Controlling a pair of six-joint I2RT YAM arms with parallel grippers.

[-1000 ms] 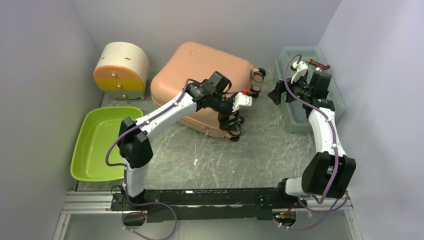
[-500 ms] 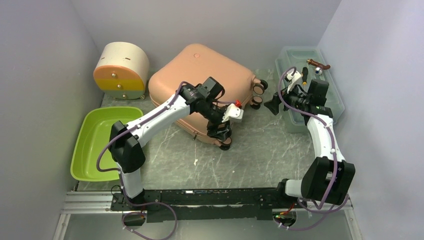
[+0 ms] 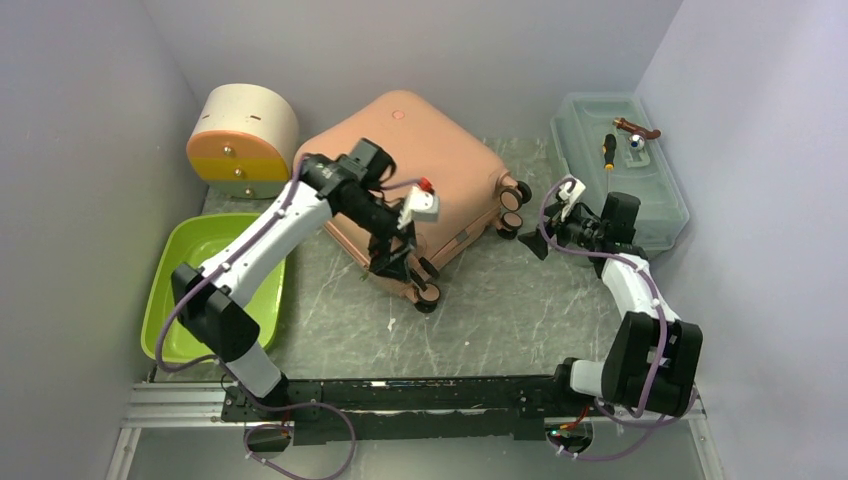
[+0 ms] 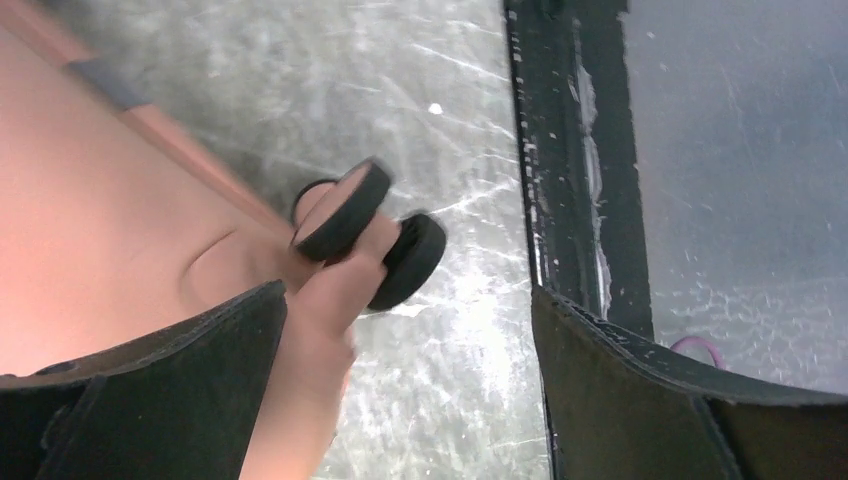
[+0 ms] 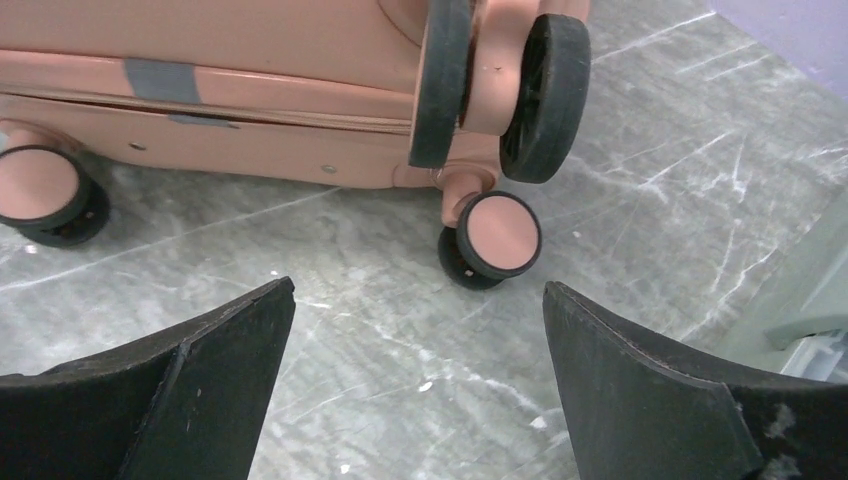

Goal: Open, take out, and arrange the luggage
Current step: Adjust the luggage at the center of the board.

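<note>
By the wheels [image 5: 497, 236] of the shut pink suitcase [image 3: 430, 160], left gripper [image 4: 405, 295] and right gripper [image 5: 417, 288] are held spread, empty; opening is not begun, and the seam [image 5: 300, 118] must be reached next

One pink luggage [image 3: 420, 150] sits by the far edge of the tabletop [image 3: 500, 310]. Two robot arms, the left arm [image 3: 250, 250] and the right arm [image 3: 630, 285], stand at its near edge. One green tub [image 3: 175, 290] lies at the left edge, one cream round box [image 3: 245, 125] is in the far left corner, and one grey toolbox [image 3: 660, 195] is in the far right corner.
</note>
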